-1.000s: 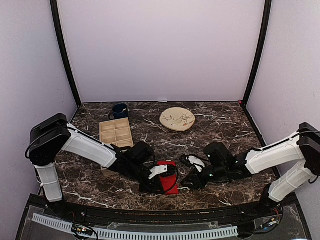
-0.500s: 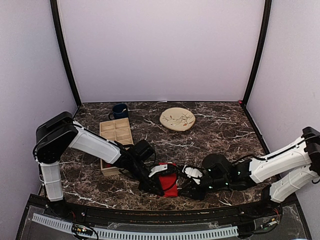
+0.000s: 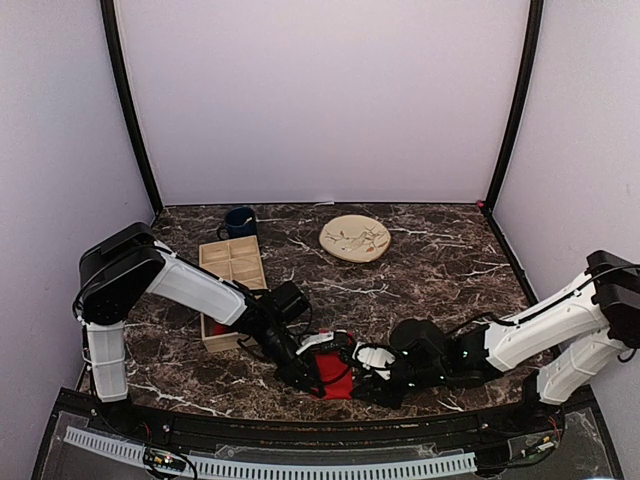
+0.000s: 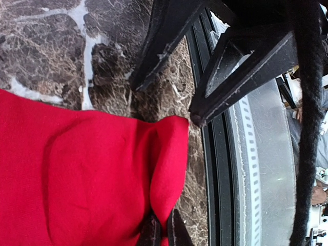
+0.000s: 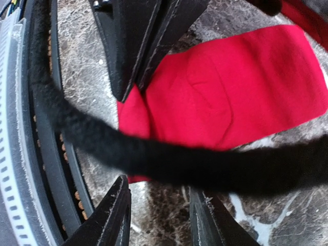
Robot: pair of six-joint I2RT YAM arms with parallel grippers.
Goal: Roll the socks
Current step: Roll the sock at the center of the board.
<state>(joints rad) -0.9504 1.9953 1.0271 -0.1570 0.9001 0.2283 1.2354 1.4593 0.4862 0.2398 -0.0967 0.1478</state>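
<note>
Left end effector (image 4: 163, 231) pinches socks (image 4: 77, 169); right wrist view alone shows right end effector (image 5: 160, 188) probably released.

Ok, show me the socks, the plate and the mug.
socks (image 4: 87, 174), left wrist view, middle of the red fabric.
plate (image 3: 355, 238), top view, its centre.
mug (image 3: 240, 222), top view, its body.

- No words, numbers or signs can be read anywhere.
- The socks (image 4: 77, 169) look plain red, with no letters showing.
- The plate (image 3: 355, 238), at 12 o'clock on the table, has thin lines too small to tell.
</note>
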